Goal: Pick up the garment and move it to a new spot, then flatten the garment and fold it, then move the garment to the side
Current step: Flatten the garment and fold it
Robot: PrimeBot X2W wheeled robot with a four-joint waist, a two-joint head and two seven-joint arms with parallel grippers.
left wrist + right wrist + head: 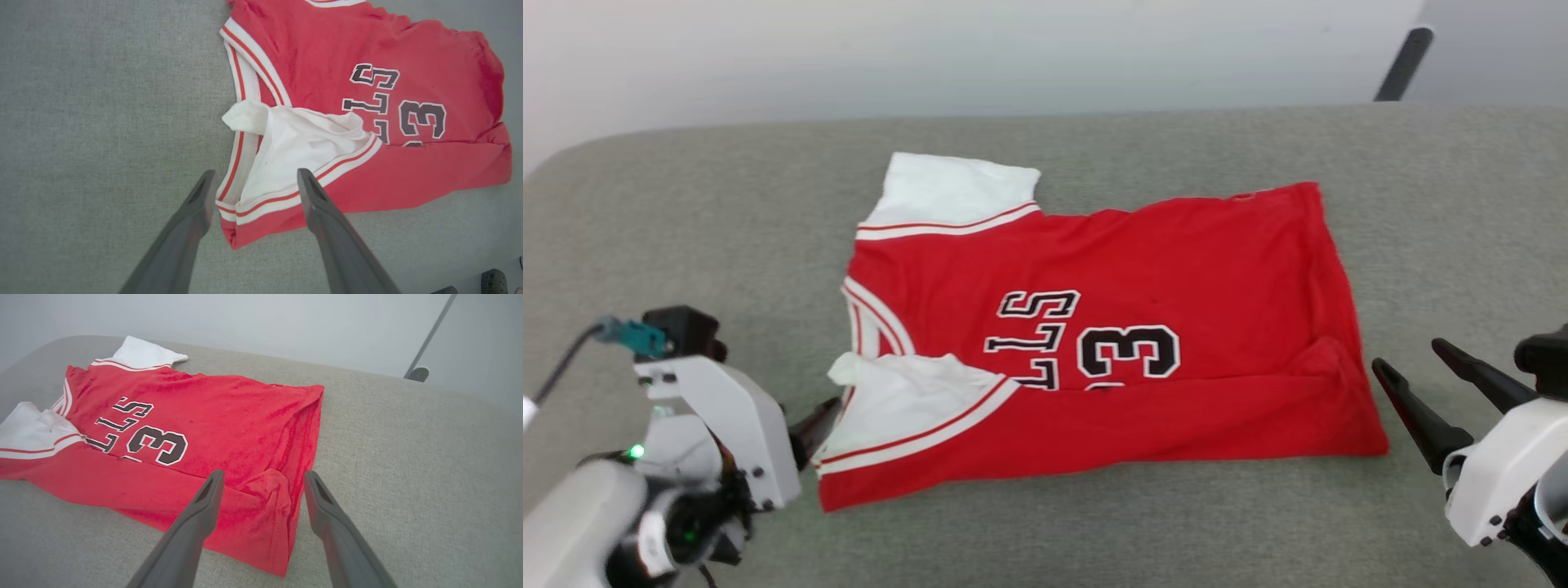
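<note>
The grey padded surface (1176, 523) carries the garment (1176, 269) at its middle, with the near long edge folded over the lettering. The left gripper (255, 175) frames its sleeve-end corner and the right gripper (263, 475) its hem corner, both spread wide and empty. The light, limp cloth will likely sag, so pinching those doubled corners seems safest.

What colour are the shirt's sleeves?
White, with red-and-white striped trim; the sleeve shows best in the left wrist view.

Your work surface (1176, 523) is grey fabric, rounded at one corner. Behind it stand a pale wall (931, 49) and a slanted dark bar (1403, 64).
</note>
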